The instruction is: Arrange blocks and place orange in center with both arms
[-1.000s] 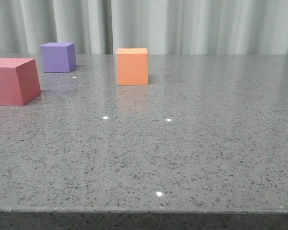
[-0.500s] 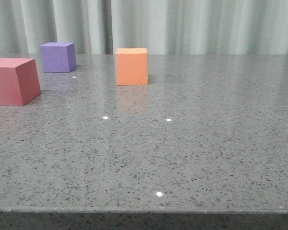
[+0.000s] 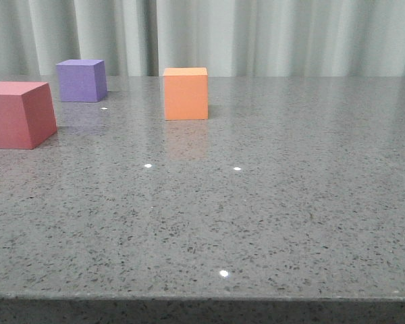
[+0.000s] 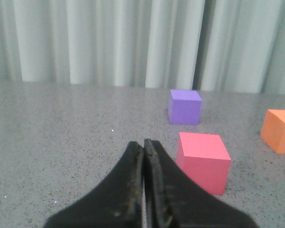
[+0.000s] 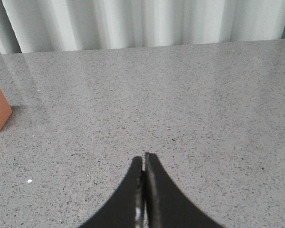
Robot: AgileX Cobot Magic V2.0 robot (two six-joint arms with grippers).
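Ahead of me a grey speckled stone tabletop (image 3: 290, 202) stretches back to pale grey-white curtains (image 3: 277, 37) hanging in vertical folds across the whole rear. Small bright points of light (image 3: 223, 273) glint on its glossy surface.

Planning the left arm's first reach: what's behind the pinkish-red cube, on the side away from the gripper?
The purple cube stands behind the pinkish-red cube, clearly apart from it, with the curtain beyond. The table strip right behind the pinkish-red cube's far face is hidden.
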